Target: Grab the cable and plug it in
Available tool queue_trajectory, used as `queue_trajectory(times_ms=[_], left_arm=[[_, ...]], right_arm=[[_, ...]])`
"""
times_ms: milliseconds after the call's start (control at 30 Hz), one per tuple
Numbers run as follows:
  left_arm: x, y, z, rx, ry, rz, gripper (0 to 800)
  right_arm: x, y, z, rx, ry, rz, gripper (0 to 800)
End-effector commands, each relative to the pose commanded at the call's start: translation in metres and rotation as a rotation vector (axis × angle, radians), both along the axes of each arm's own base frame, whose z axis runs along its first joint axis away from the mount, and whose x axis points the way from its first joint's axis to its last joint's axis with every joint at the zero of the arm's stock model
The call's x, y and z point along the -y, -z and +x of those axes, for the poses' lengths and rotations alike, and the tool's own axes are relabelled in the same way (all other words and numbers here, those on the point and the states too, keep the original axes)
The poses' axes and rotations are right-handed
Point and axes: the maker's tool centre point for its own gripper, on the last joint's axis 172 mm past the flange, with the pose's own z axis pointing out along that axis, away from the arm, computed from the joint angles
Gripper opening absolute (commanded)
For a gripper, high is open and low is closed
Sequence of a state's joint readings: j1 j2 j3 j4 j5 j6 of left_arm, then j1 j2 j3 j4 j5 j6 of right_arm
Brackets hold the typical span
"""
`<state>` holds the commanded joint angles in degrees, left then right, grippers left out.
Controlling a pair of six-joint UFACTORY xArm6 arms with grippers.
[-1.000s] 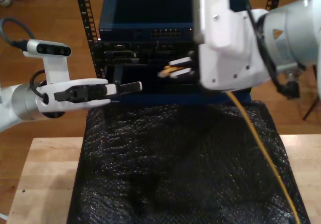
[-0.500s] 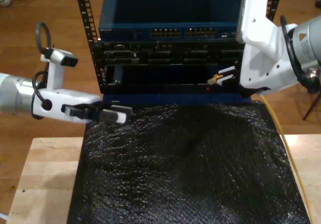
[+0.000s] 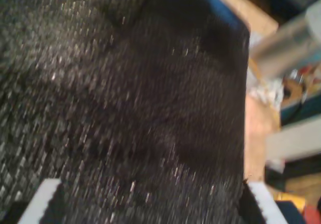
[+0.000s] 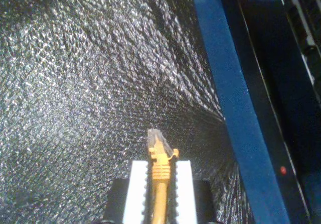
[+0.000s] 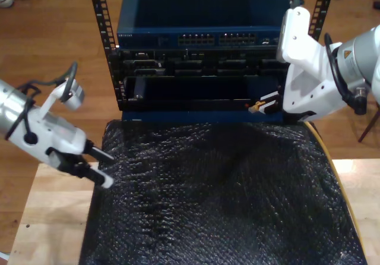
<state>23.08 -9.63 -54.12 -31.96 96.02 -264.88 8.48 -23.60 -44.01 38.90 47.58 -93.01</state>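
Observation:
My second gripper (image 5: pixel 270 101) is at the exterior view's right, in front of the rack's lower shelf, and is shut on the yellow-orange cable (image 4: pixel 159 184). The clear plug (image 4: pixel 156 139) sticks out past the fingertips, above the black mat and beside the blue rack edge (image 4: pixel 225 98). In the exterior view the plug (image 5: pixel 256 107) points left, along the rack's front. The rest of the cable (image 5: pixel 341 185) trails down along the mat's right edge. My first gripper (image 5: pixel 101 167) hangs open over the mat's left edge in the exterior view, holding nothing, with its fingers (image 3: pixel 42 201) wide apart.
A blue network switch (image 5: pixel 202 15) with rows of ports (image 5: pixel 196 39) sits atop the rack, with black modules beneath. The black textured mat (image 5: pixel 219 199) covers the wooden table (image 5: pixel 53 217). Rack rails (image 5: pixel 101 15) stand at both sides.
My first gripper has dropped and tilted down toward the mat's left edge in the exterior view. My second gripper, still holding the cable, pulled back to the exterior view's right and now holds nearly still.

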Motion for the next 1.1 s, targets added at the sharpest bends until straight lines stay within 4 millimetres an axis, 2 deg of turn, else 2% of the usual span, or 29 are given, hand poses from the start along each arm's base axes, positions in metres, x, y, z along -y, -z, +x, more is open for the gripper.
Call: queue_trajectory(times_ms=[333,533,667,767,867,1100], left_arm=[[-0.098,0.014,-0.030,0.107,0.110,0.108,799],[-0.160,0.024,-0.080,0.130,0.223,0.152,800],[-0.188,0.028,-0.121,0.128,0.282,0.138,800],[-0.196,0.037,-0.170,0.103,0.358,0.097,800],[-0.193,0.044,-0.207,0.092,0.431,0.072,800],[-0.177,0.053,-0.256,0.104,0.480,0.035,800]], right_arm=[[0.000,0.007,0.000,-0.015,-0.001,-0.003,1],[0.000,0.009,-0.001,-0.020,-0.003,-0.005,1],[0.000,0.008,0.000,-0.020,-0.002,-0.004,1],[0.000,0.009,-0.001,-0.021,-0.002,-0.005,1],[0.000,0.012,-0.002,-0.025,-0.002,-0.007,1],[0.003,0.020,-0.006,-0.042,0.002,-0.007,1]])
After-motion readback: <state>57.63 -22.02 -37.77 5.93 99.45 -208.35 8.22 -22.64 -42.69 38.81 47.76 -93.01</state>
